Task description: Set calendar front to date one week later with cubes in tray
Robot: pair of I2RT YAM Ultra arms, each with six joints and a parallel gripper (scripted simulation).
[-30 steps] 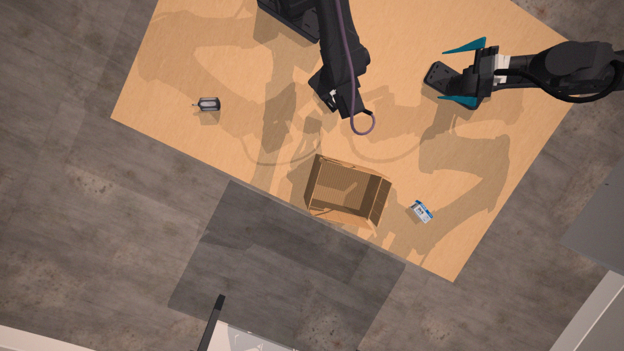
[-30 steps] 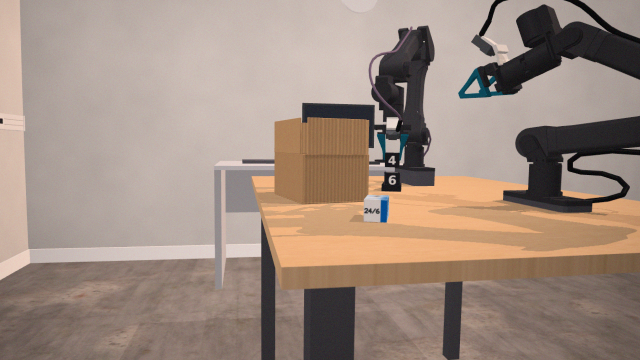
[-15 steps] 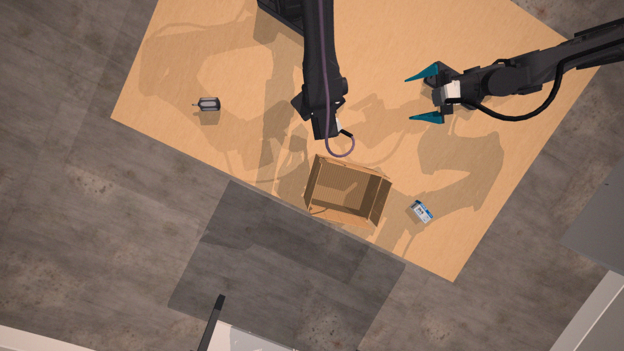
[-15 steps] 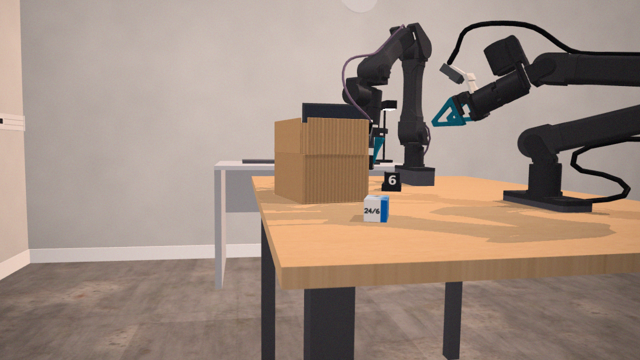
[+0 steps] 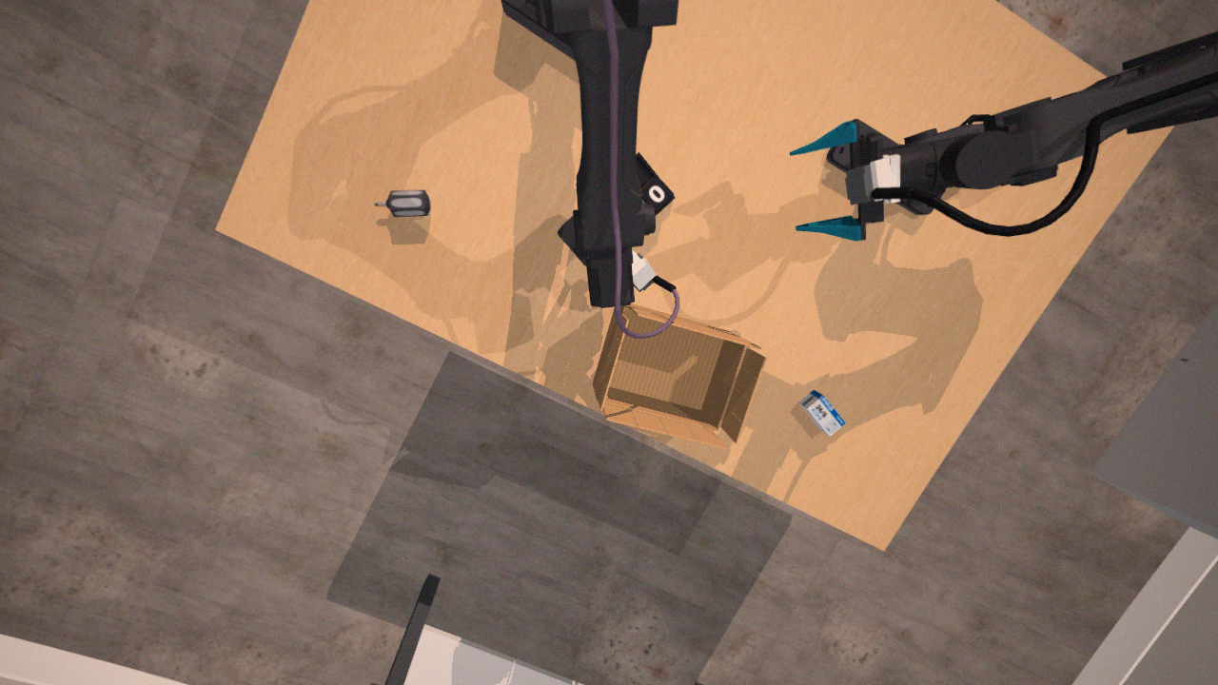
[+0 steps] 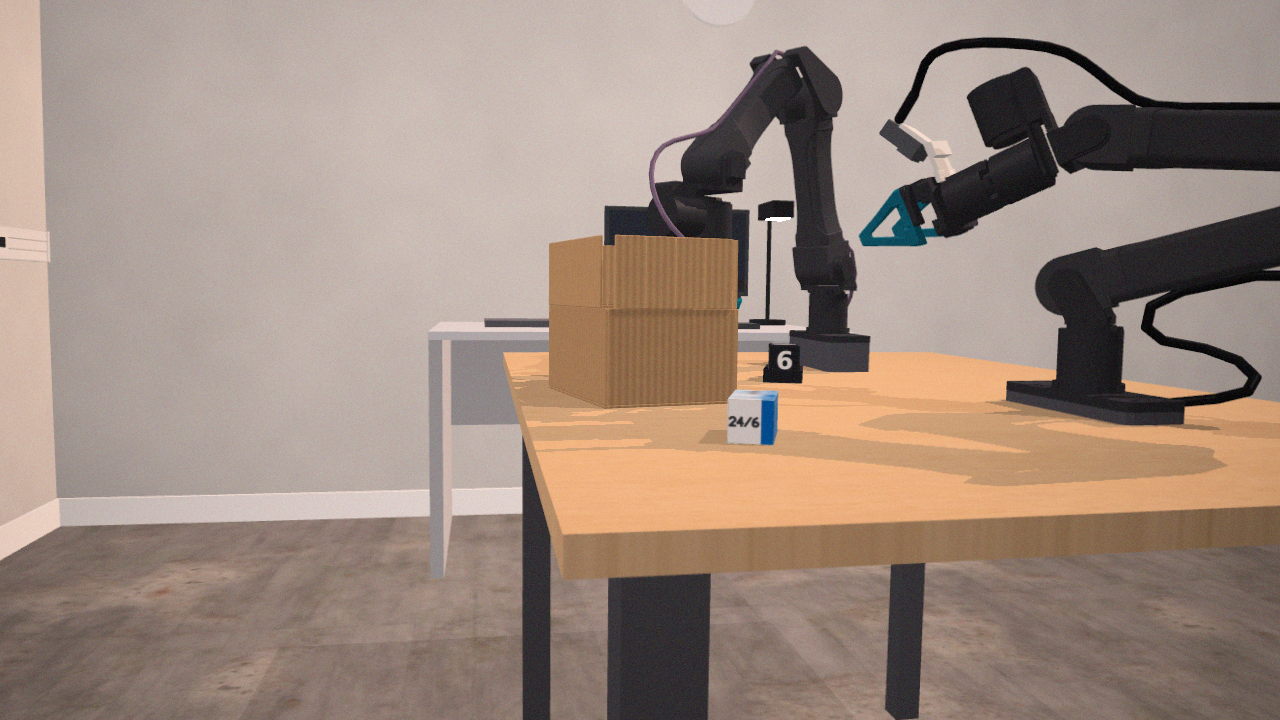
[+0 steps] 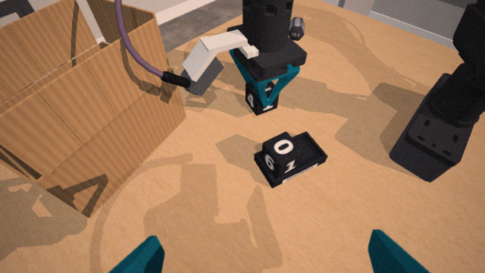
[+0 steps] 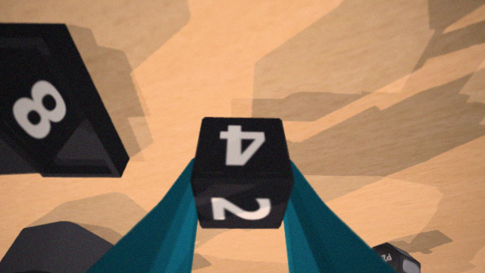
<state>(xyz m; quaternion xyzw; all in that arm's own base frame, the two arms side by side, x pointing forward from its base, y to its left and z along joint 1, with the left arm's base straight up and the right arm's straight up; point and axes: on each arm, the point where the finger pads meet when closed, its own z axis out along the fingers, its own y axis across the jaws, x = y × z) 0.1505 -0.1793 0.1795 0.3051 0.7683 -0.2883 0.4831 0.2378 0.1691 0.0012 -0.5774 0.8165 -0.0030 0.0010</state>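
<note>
Cube [image 7: 251, 102] [image 8: 242, 172] btwn R fingers (snug).

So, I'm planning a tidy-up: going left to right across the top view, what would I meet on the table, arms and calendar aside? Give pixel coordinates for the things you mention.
Screwdriver [image 5: 408, 204] [image 7: 297, 29] [image 8: 398, 259] → carton [image 5: 747, 393] [image 6: 671, 349] [image 7: 117, 121] → small blue-and-white box [image 5: 822, 413] [image 6: 750, 418].

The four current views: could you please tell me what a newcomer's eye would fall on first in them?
Probably the open cardboard box, standing near the table's edge. Next would come the teal fingers of the right tool, closed on a black numbered cube above the table. In front of it, in the left wrist view, the black tray holds another cube with a white 0 on top.
</note>
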